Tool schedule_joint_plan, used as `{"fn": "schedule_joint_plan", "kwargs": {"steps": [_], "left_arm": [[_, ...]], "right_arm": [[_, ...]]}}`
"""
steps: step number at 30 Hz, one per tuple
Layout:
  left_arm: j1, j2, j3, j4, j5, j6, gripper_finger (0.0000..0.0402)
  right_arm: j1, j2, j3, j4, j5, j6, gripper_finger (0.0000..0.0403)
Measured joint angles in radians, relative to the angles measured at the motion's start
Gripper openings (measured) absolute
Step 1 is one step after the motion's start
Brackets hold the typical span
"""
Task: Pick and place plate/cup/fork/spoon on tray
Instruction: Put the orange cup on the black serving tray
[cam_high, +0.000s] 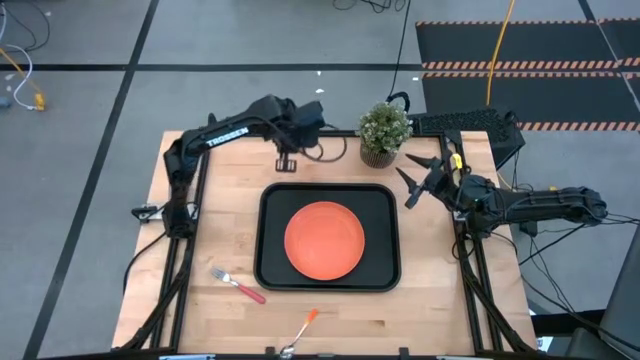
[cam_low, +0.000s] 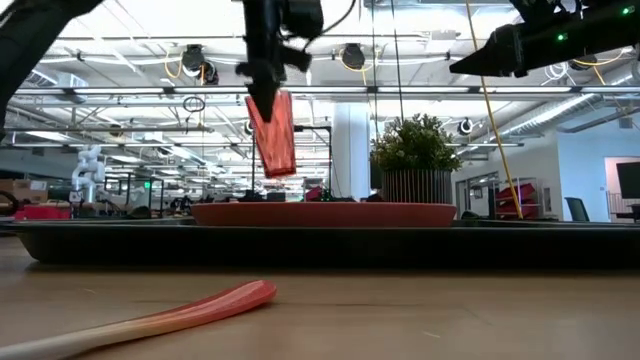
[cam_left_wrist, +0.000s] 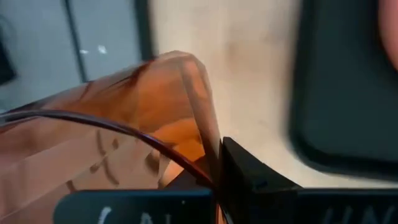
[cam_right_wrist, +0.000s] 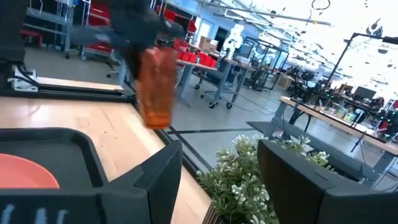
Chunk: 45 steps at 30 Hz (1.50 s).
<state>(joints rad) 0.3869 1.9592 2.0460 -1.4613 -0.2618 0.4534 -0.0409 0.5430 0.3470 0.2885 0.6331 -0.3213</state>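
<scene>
Tray (cam_high: 268, 235): black, rectangular, flat at the middle of the table (cam_high: 440, 300).
Plate (cam_high: 324, 240): orange, round, lying inside the tray, roughly centred.
Cup (cam_low: 272, 132): translucent amber tumbler, off the table, tilted, hanging in the air behind the tray's far edge. Its rim is clamped between the fingers of the left gripper (cam_low: 262, 95).
Fork (cam_high: 238, 284): pinkish-red handle, lying on the table beside the tray's near left corner, outside it.
Spoon (cam_high: 301, 332): orange handle, on the table by the near edge, in front of the tray.
Potted plant (cam_high: 383, 133): standing beyond the tray's far right corner.
Right gripper (cam_high: 416, 183): fingers apart, holding nothing, raised just right of the plant.
</scene>
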Motion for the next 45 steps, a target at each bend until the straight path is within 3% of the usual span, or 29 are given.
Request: {"fn": "schedule_joint_plan", "kwargs": {"steps": [4,12,25,32,45], "left_arm": [[-0.070,-0.012,0.000,-0.118,0.063,-0.051,0.0010],[-0.175,-0.012,-0.017,-0.107,0.163,-0.155,0.0007],[-0.315,-0.012,-0.221,-0.109,0.166,-0.350,0.0014],[-0.341,-0.011,-0.288,-0.109,0.159,-0.437,0.0011],[-0.320,-0.012,-0.393,-0.058,0.149,-0.428,0.0019]], "right_arm": [[0.000,0.000,0.000,-0.001,-0.001,0.001,0.0203],[0.000,0.000,0.000,0.073,-0.002,-0.023,0.0203],[0.001,0.000,0.000,0.071,-0.002,0.009,0.0203],[0.001,0.000,0.001,0.066,-0.005,0.046,0.0203],[0.016,0.000,0.001,0.049,-0.005,0.048,0.0203]]}}
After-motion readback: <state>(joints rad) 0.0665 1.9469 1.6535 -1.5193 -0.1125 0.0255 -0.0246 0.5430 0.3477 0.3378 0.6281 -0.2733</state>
